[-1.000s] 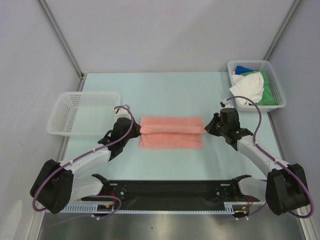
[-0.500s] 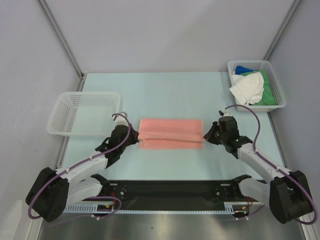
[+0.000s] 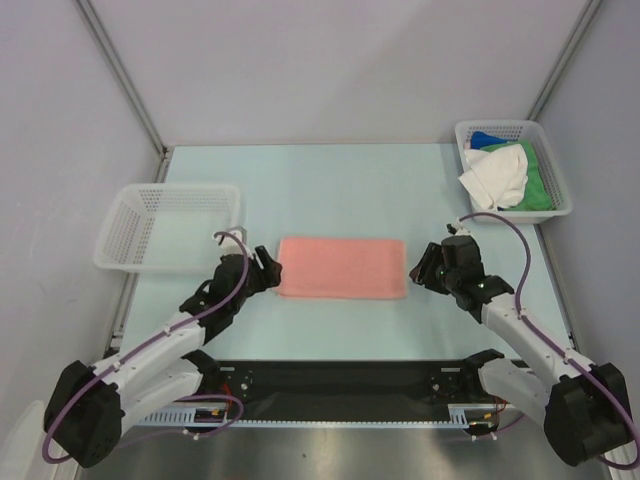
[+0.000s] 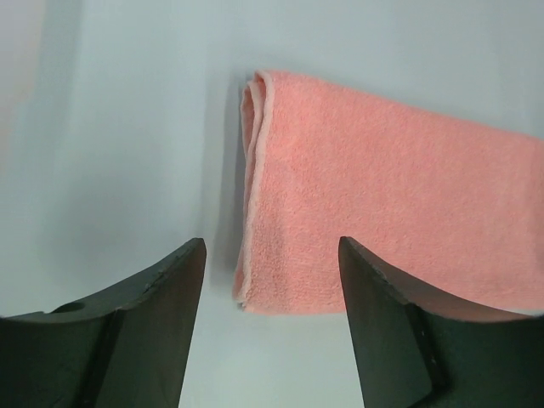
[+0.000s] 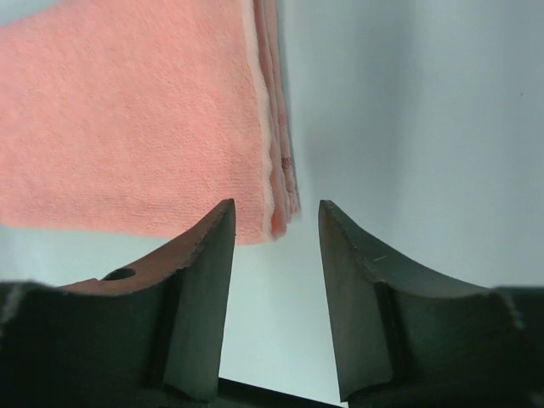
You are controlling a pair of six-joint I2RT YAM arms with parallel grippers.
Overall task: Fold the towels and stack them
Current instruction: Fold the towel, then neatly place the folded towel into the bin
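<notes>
Both grippers have let go and drawn back from the ends of the salmon-pink terry towel (image 3: 342, 267). A second ago its far half was raised as a thick roll, and now it lies flat as one neat folded rectangle. It sits on the pale blue-green table (image 3: 340, 190) a little toward 6 o'clock of the centre, with its long sides running from 9 to 3.

The left gripper (image 3: 268, 272) is at the towel's 9 o'clock end, just off the cloth. Its jaws are spread wide with nothing between them. In the left wrist view the dark fingers (image 4: 140, 327) frame the near corner of the towel, where the stacked layers show along the edge.

The right gripper (image 3: 417, 268) is at the 3 o'clock end, also parted and holding nothing. From its own camera the layered edge of the towel lies on the table just beyond the fingertips (image 5: 200, 280), apart from them.

At 9 o'clock on the table stands a wide white plastic mesh basket (image 3: 165, 228), well apart from the towel. At 2 o'clock, in the far corner, a smaller white plastic mesh basket (image 3: 552, 160) holds a crumpled white cloth (image 3: 495, 177). A green cloth (image 3: 538, 182) and a blue cloth (image 3: 487, 138) lie beside the white one in the same basket.
</notes>
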